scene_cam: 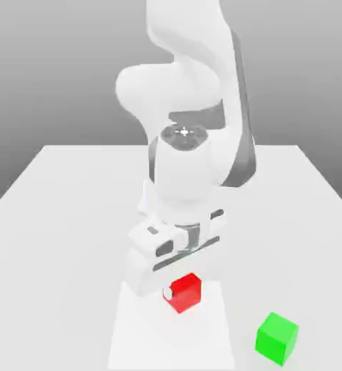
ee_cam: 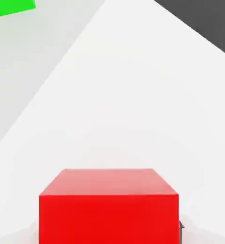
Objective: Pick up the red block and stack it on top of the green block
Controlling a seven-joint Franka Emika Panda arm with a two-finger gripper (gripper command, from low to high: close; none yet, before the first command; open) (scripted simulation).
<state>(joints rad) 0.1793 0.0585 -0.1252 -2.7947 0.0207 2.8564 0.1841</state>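
My white arm (scene_cam: 192, 109) comes down through the middle of the exterior view, and my tool (scene_cam: 175, 293) sits low in the frame, just below centre, right at the small bright red cube with glossy faces (scene_cam: 186, 293). A white fingertip (scene_cam: 167, 293) presses against the cube's side toward the exterior view's left. From the pictures I cannot tell for certain whether my tool is clenched on the red cube or merely standing around it, since the far finger is hidden behind the cube; I also cannot tell whether the cube rests on the plain white counter (scene_cam: 58, 217) or is lifted just off it.

In the hand view the red cube (ee_cam: 108, 207) fills the lower middle of the frame, its top face and one side face showing, squarely lined up with the camera. A thin dark sliver at its lower right edge may be part of a finger, but I cannot make it out.

The small bright green cube with plain faces (scene_cam: 277, 338) sits on the counter in the lower right of the exterior view, apart from the red cube and toward the exterior view's right of it. In the hand view a strip of the green cube (ee_cam: 12, 7) shows in the upper left corner, well apart from the red one. The counter (ee_cam: 124, 105) between them is pale and bare.
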